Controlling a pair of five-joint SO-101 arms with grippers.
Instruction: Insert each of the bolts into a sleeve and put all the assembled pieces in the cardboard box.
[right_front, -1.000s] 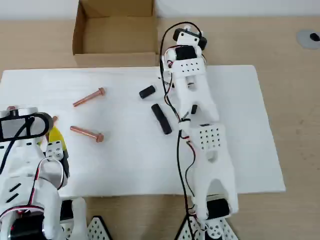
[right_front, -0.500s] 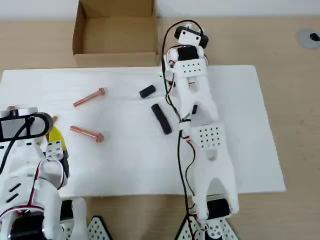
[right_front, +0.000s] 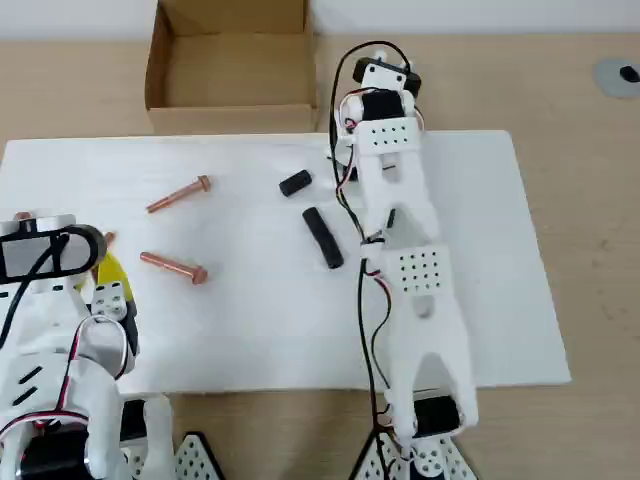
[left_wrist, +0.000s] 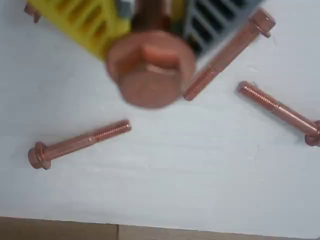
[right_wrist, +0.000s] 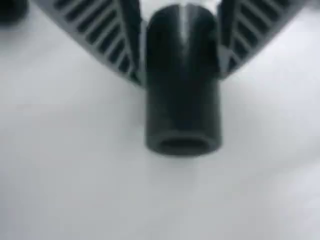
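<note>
Bolt (left_wrist: 150, 67), pinched by the left jaws over the white mat (left_wrist: 165, 190) near four loose bolts (left_wrist: 80, 142), should meet the sleeve (right_wrist: 183, 90) pinched in the right jaws dead in line with its open bore, fed slowly.

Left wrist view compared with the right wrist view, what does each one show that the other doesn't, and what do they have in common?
Left wrist view, not the right: the left pincer shut on a copper bolt, head toward the camera, four loose bolts lying flat, and a strip of wooden table. Right wrist view, not the left: the right pincer shut on a black sleeve, open end toward the camera. Both: the white sheet underneath.
</note>
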